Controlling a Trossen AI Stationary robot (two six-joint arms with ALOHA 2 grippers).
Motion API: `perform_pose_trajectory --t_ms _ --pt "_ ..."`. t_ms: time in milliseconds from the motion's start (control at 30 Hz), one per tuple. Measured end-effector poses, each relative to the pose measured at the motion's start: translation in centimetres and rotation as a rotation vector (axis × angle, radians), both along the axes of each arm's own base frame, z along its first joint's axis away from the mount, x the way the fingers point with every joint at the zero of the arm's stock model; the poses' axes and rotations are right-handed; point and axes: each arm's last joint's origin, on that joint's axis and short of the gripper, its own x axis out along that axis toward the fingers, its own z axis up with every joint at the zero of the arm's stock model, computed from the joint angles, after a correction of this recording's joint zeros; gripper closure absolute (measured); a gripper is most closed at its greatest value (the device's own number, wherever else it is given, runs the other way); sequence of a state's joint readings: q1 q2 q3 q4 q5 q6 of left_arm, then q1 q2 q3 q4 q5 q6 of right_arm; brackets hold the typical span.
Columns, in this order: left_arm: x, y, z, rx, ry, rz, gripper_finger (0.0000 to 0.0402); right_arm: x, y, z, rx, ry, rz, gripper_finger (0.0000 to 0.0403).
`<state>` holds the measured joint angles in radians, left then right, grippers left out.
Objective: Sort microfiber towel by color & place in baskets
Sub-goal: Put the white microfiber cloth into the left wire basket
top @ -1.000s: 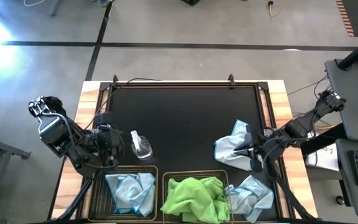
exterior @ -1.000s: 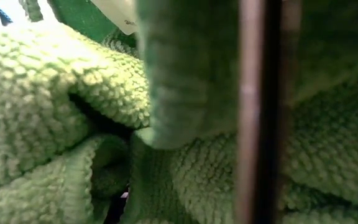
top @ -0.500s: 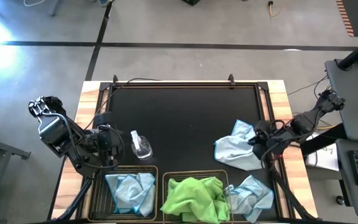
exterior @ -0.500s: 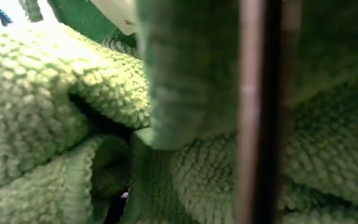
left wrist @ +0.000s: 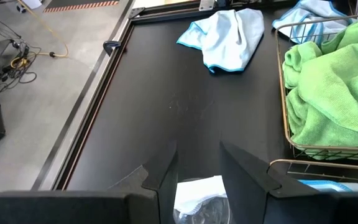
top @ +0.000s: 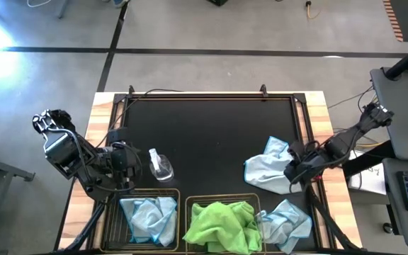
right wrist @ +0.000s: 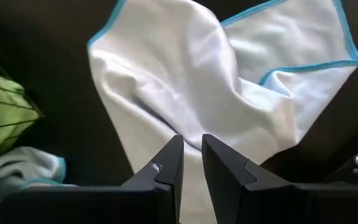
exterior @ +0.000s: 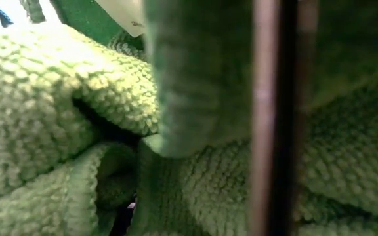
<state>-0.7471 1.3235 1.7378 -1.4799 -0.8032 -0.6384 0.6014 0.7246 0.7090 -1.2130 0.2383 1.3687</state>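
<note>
A pale blue microfiber towel (top: 266,170) (right wrist: 216,93) lies crumpled on the black mat at the right. My right gripper (top: 292,172) (right wrist: 192,155) points down just over its near right part, with a narrow gap between the fingers and nothing in it. Whether it touches the cloth does not show. Of the two baskets at the near edge, the left one (top: 112,212) holds pale blue towels (top: 147,216). The middle one (top: 218,197) holds lime green towels (top: 222,223) (left wrist: 328,81). My left gripper (top: 129,168) (left wrist: 199,165) waits open at the left.
A small clear spray bottle (top: 160,166) (left wrist: 197,196) stands just right of my left gripper and shows low between its fingers. Another pale blue towel (top: 287,223) lies right of the green basket. Green cloth and a basket wire (exterior: 268,118) fill the low view.
My right gripper has tipped from nearly level to pointing down, rolled about its own line, and sunk toward the pale blue towel on the mat, shifting slightly toward the table's right edge. The towel has kept its shape and place.
</note>
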Motion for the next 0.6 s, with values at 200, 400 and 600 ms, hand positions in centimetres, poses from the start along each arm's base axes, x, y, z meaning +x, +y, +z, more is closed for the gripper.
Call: perform_pose_trajectory --t_ms 200,400,600 --pt "0.0 0.0 0.0 -0.001 -0.001 0.0 0.0299 1.3 1.0 -0.9 -0.025 0.056 0.047 0.0349" --pt "0.0 0.0 0.0 -0.001 -0.001 0.0 0.0299 2.5 1.9 -2.2 -0.163 0.185 0.383 0.0349" --pt "0.0 0.0 0.0 0.001 0.001 0.0 0.0299 3.4 2.5 -3.7 -0.275 0.321 0.672 0.0349"
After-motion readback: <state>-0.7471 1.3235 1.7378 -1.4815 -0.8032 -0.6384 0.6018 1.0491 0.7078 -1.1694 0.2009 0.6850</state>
